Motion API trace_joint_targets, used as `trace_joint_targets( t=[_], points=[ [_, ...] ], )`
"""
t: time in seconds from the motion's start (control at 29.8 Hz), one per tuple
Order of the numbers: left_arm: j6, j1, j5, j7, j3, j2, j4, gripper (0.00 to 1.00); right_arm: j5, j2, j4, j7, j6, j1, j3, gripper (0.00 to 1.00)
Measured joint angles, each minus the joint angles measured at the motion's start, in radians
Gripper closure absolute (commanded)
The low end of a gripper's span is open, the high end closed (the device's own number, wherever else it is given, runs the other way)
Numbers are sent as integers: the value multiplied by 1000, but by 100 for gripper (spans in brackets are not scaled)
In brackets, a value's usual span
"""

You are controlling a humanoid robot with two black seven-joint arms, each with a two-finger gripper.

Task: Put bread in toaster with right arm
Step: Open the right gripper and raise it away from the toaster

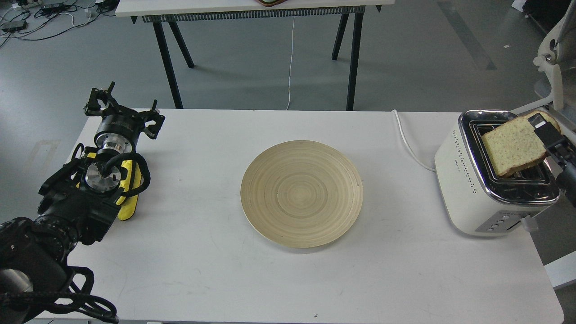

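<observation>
The bread (513, 146) is a pale tan slice, tilted, with its lower edge inside a slot of the cream-white toaster (488, 180) at the table's right end. My right gripper (542, 127) comes in from the right edge and is shut on the bread's upper right edge. Most of the right arm is out of view. My left gripper (120, 112) rests at the table's far left, away from both; its fingers look spread and hold nothing.
A round bamboo plate (301, 193) lies bare at the table's middle. The toaster's white cord (407, 139) runs back over the table's far edge. A second table on black legs (353, 54) stands behind. A white chair (555, 67) is at the right.
</observation>
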Motion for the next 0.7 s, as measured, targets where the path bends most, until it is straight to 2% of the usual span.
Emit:
trace_joint_targets(
  t=[0.7],
  points=[
    [0,0,0,0,0,0,0,0,-16,66,-1,0,0,101,-2,3]
  ],
)
